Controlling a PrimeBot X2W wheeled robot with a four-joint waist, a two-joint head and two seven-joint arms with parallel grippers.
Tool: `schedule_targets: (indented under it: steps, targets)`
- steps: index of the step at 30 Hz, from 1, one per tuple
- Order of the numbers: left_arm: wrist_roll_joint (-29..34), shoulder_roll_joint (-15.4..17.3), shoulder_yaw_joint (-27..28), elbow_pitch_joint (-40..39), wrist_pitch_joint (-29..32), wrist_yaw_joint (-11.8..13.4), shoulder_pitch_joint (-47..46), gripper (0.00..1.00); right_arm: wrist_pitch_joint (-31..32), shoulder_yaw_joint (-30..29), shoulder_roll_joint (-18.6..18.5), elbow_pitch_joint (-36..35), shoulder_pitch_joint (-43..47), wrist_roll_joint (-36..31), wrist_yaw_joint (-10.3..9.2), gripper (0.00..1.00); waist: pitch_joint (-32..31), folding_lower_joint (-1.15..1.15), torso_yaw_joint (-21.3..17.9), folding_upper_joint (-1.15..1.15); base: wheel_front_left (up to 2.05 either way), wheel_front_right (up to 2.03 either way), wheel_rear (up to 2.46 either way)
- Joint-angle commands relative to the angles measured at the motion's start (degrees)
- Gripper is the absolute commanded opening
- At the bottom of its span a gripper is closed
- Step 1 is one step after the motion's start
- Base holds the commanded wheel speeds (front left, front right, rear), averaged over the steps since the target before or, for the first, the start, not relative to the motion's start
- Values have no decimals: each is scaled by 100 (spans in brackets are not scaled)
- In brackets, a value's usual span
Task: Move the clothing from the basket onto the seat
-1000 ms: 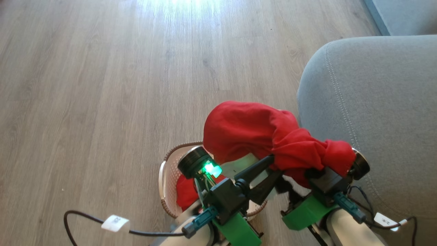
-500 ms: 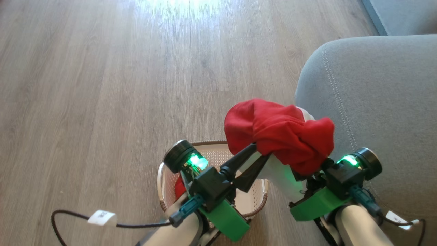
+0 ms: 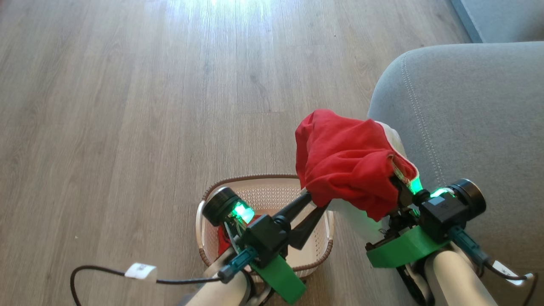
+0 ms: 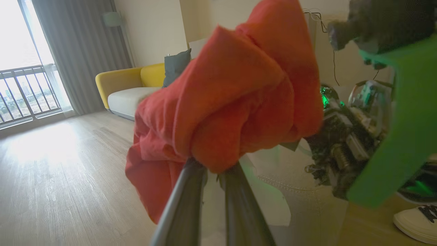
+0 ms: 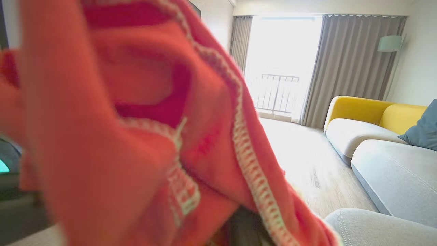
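Wood-plank floor (image 3: pixel 127 106) before me, sunlit at the far end, bearing the basket (image 3: pixel 255 176) (cream, with a brown rim) close beside the grey seat (image 3: pixel 467 106) at my right.

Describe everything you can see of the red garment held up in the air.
The red garment is soft, bunched fabric with a cream stitched hem and pale lining at one edge. It hangs crumpled in the air, above the basket's right side and beside the seat's rounded corner. The left pincer pinches its lower fold; its other end is gripped by the right pincer.
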Motion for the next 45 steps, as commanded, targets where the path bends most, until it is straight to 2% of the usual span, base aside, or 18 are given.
schedule_targets:
  steps: [1, 6, 7, 8, 9, 20, 33, 45]
  targets:
    - [103, 15, 185, -3, -22, -43, -95, 0, -38, -13, 58, -295, -138, 48, -3, 0, 12, 0, 10, 0, 0, 0, 0]
    - [166, 14, 206, 161, -22, -66, -109, 0, -38, -12, 57, -292, -151, 48, -3, 0, 31, 0, 33, 0, 0, 0, 0]
    - [169, 14, 204, 188, -22, -71, -106, 17, -38, -12, 57, -291, -153, 47, -3, 0, 33, 0, 37, 0, 0, 0, 0]
    - [173, 13, 203, 217, -22, -73, -104, 45, -38, -12, 58, -290, -154, 46, -3, 0, 33, 0, 41, 0, 0, 0, 0]
    - [175, 13, 205, 241, -22, -74, -103, 100, -38, -11, 58, -292, -155, 45, -3, 0, 36, 0, 43, 0, 0, 0, 0]
    - [177, 10, 305, 345, -22, -51, -106, 100, -38, -176, 32, -301, -195, -42, -3, 0, 49, 0, 45, 0, 0, 0, 0]
    - [207, 31, 428, 632, -22, -147, 138, 100, -38, -720, -54, -386, -214, -207, -3, 0, 39, 0, 24, 0, 0, 0, 0]
    - [99, 29, 506, 959, -22, -295, 313, 100, -38, -1352, 67, -222, -15, -298, -3, 0, 30, 0, 17, 0, 0, 0, 0]
